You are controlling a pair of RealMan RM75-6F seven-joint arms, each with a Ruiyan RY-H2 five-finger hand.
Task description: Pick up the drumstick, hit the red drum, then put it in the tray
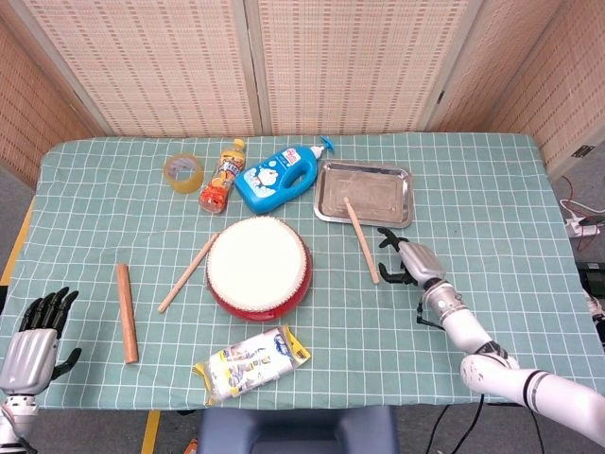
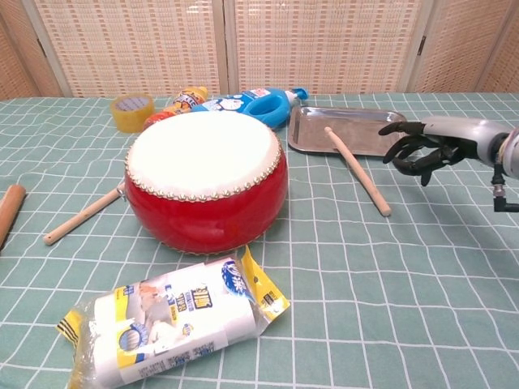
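Right hand [image 1: 405, 261] hovers just beside drumstick [image 1: 361, 240], fingers spread, empty.
Drumstick lies half in steel tray [image 1: 400, 180], half on cloth; likely light, stiff, smooth wood, so grip near its lower end.

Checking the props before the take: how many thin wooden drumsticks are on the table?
2. One drumstick lies right of the red drum, its far end in the tray; the other drumstick lies left of the drum.
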